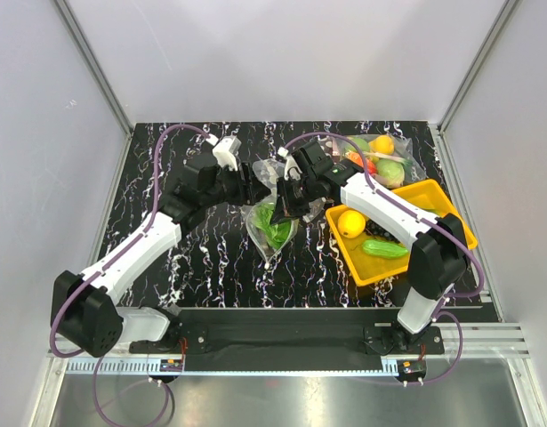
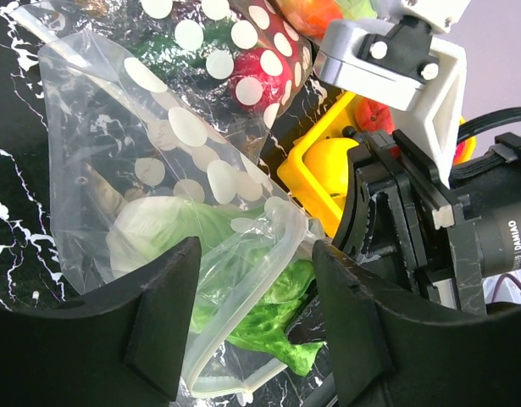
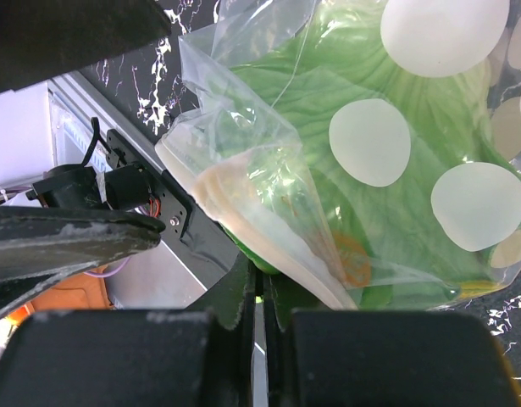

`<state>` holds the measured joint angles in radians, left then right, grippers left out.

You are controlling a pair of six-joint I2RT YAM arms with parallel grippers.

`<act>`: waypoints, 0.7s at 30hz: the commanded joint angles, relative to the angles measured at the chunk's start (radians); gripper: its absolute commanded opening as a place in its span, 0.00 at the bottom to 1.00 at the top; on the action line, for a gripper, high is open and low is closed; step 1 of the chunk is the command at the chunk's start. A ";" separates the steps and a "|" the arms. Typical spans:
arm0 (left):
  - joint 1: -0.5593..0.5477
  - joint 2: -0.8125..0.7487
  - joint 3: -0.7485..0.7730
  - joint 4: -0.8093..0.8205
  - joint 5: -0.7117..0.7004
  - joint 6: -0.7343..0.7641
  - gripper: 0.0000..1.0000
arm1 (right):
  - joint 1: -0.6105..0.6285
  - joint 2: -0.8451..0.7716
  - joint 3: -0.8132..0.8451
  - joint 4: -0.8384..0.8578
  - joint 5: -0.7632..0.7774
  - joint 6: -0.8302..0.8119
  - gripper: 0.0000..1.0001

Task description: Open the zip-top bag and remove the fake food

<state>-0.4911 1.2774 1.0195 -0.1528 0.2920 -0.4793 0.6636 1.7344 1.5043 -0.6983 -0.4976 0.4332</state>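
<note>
Step in hand: bag is open, emptying under way. The zip-top bag hangs mid-table between the two arms, off the black marbled table, mouth twd the left arm. The right gripper is pressed together, pinching a fold of the clear film at the bag's edge and carrying its weight. The left gripper is spread, one finger either side of the mouth and not clamped on anything. In the left wrist view the zip strip curls apart, so I judge the seal undone. The lettuce sits inside just behind the mouth, a bit of leaf poking past the lip. The lemon lies in the yellow tray to the right, so prob. already out. No fish visible in any view; can't tell if it's in the bag behind the lettuce. Next move, as I read it: left gripper goes fwd into the opening and closes on the lettuce only, not on film, then draws it out while the right gripper keeps its pinch so the bag doesn't follow. Needs the mouth held wide. The film is thin and crinkly, so it could easily get caught between a finger and the leaf.
</note>
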 commanded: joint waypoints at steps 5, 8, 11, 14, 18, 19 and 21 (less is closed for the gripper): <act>-0.013 0.019 0.010 0.039 0.053 0.050 0.56 | -0.002 -0.045 0.014 0.034 -0.001 0.004 0.00; -0.020 0.033 0.017 0.039 0.053 0.054 0.54 | -0.002 -0.047 0.016 0.031 0.002 0.001 0.00; -0.023 0.045 0.024 0.041 0.053 0.057 0.54 | -0.002 -0.045 0.016 0.029 0.004 0.001 0.00; -0.027 0.065 0.033 0.036 0.046 0.062 0.53 | -0.002 -0.047 0.019 0.029 0.004 0.004 0.00; -0.030 0.097 0.047 0.025 0.032 0.061 0.50 | -0.002 -0.050 0.028 0.028 -0.004 0.001 0.00; -0.032 0.106 0.059 0.027 0.030 0.061 0.47 | -0.002 -0.052 0.031 0.031 -0.005 -0.002 0.00; -0.033 0.138 0.074 0.022 0.032 0.057 0.42 | -0.001 -0.059 0.034 0.037 -0.013 -0.004 0.00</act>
<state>-0.5163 1.3838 1.0336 -0.1604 0.3222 -0.4381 0.6636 1.7344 1.5043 -0.6991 -0.4946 0.4324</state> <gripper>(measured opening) 0.441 0.050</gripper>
